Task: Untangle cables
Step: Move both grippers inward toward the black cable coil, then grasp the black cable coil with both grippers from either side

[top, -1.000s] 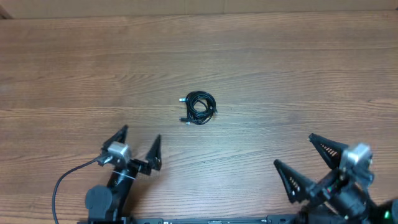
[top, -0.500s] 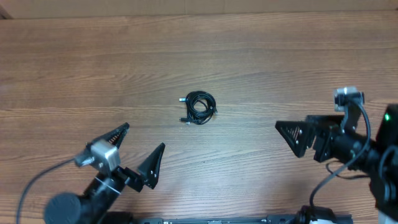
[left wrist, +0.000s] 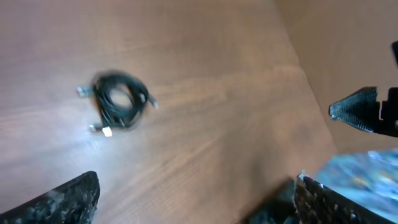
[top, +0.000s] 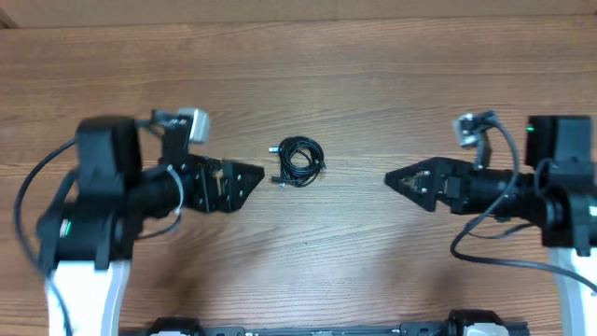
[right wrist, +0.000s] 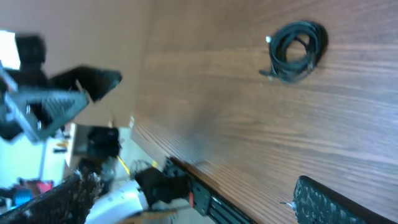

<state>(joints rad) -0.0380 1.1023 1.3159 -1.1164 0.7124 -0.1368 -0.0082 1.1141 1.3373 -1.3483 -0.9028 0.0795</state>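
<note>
The cables (top: pixel 298 161) are thin black cords wound in one small coil with silver plug tips, lying on the wooden table (top: pixel 354 84) near its middle. The coil also shows in the left wrist view (left wrist: pixel 117 102) and in the right wrist view (right wrist: pixel 293 50). My left gripper (top: pixel 250 178) is open and empty, above the table just left of the coil, pointing at it. My right gripper (top: pixel 399 179) is open and empty, to the right of the coil, pointing left. Neither gripper touches the cables.
The table's far edge (top: pixel 298 21) runs along the top of the overhead view. The arms' own thick black wires (top: pixel 37 191) hang beside the left arm and beside the right arm (top: pixel 485 238). The opposite arm's gripper shows in the left wrist view (left wrist: pixel 360 111).
Both arms have swung up from the table's front edge. The left gripper now sits left of the coil and the right gripper right of it, both facing inward. The coil has not moved.
</note>
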